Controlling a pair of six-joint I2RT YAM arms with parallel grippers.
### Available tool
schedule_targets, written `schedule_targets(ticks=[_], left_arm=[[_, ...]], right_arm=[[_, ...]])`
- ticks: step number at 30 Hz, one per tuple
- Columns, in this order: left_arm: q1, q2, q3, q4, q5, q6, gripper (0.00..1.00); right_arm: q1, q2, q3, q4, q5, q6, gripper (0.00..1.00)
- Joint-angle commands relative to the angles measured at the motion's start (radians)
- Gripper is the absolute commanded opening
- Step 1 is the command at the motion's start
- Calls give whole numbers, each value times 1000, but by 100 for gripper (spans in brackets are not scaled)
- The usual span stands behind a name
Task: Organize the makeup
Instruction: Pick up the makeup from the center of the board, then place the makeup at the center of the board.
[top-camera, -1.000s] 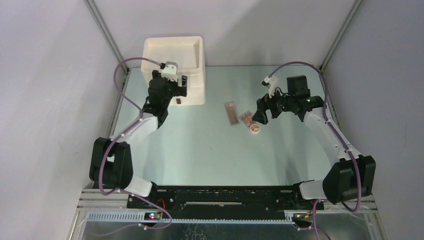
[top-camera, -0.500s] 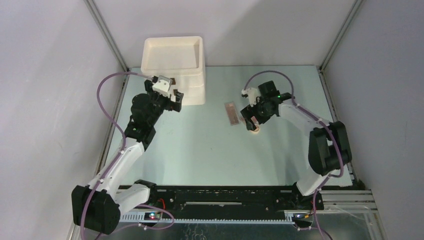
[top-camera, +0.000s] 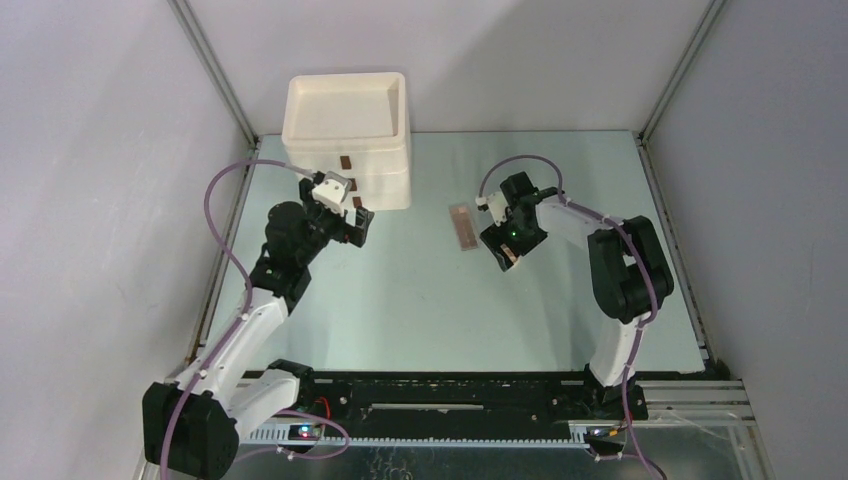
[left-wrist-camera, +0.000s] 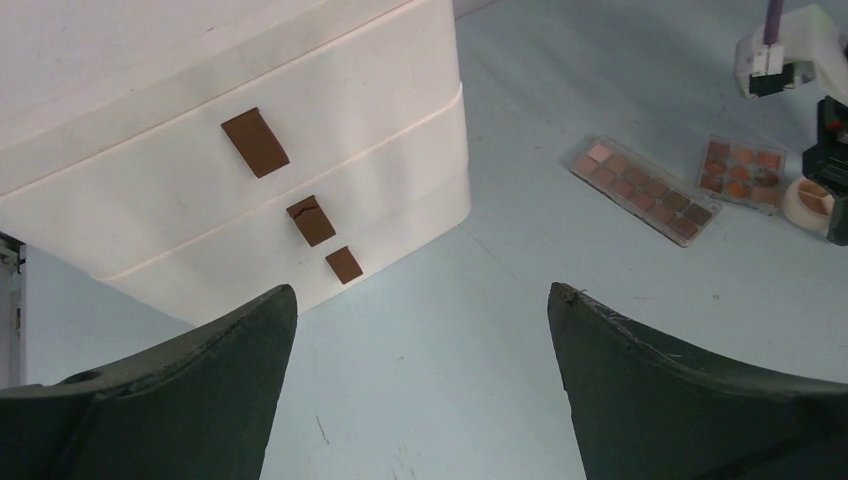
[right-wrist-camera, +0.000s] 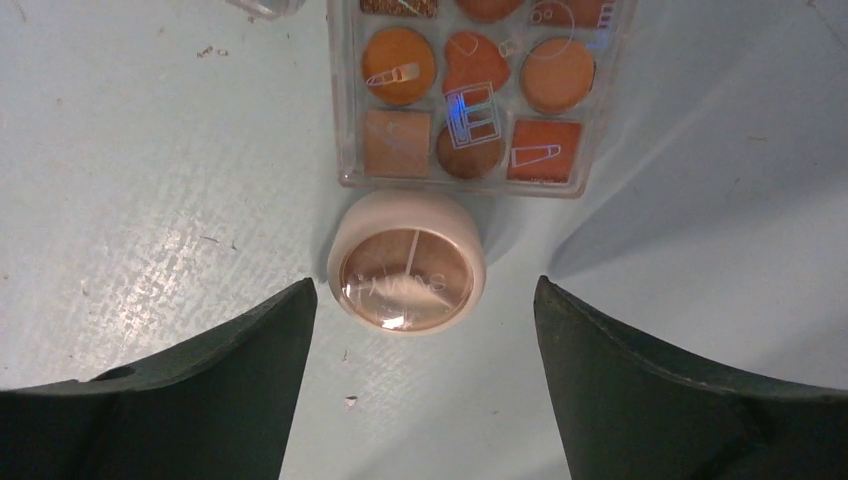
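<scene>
A long pink-brown palette (top-camera: 462, 226) lies on the table mid-right and also shows in the left wrist view (left-wrist-camera: 643, 189). A small square palette (right-wrist-camera: 470, 90) lies beside it, with a round compact (right-wrist-camera: 407, 262) touching its near edge. My right gripper (right-wrist-camera: 422, 284) is open and hovers over the compact, a finger on either side and apart from it. In the top view the right gripper (top-camera: 503, 250) hides most of these two. My left gripper (left-wrist-camera: 420, 290) is open and empty, in front of the drawer box and above the table (top-camera: 355, 225).
The cream three-drawer box (top-camera: 350, 110) stands at the back left with its drawers shut. Brown handles (left-wrist-camera: 312, 220) mark the drawer fronts. Grey walls enclose the table on three sides. The left arm's cable loops near the left wall.
My left gripper has drawn back from the drawer box toward the near side. My right gripper has come down over the compact and the small palette.
</scene>
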Motion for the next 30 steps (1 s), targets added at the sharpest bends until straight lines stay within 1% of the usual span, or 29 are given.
schedule_targets(ticks=[1, 5, 7, 12, 15, 19, 24, 30], left_arm=[[4, -34, -12, 25, 36, 10, 100], [4, -44, -17, 25, 43, 14, 100], [4, -50, -17, 25, 43, 17, 100], [4, -78, -19, 19, 47, 30, 100], [4, -104, -18, 8, 49, 45, 100], [4, -137, -19, -16, 53, 59, 100], [4, -174, -33, -52, 90, 61, 100], [4, -215, -59, -65, 147, 83, 100]], right_arm=[[3, 18, 60, -16, -16, -24, 87], [14, 32, 75, -37, -63, -45, 79], [25, 35, 78, -46, -81, -51, 72], [67, 24, 94, -73, -106, -56, 50], [128, -4, 101, -79, -114, -65, 41], [225, -31, 135, -82, -152, -92, 39], [337, 29, 248, -102, -183, -97, 39], [434, 139, 331, -106, -141, -93, 45]])
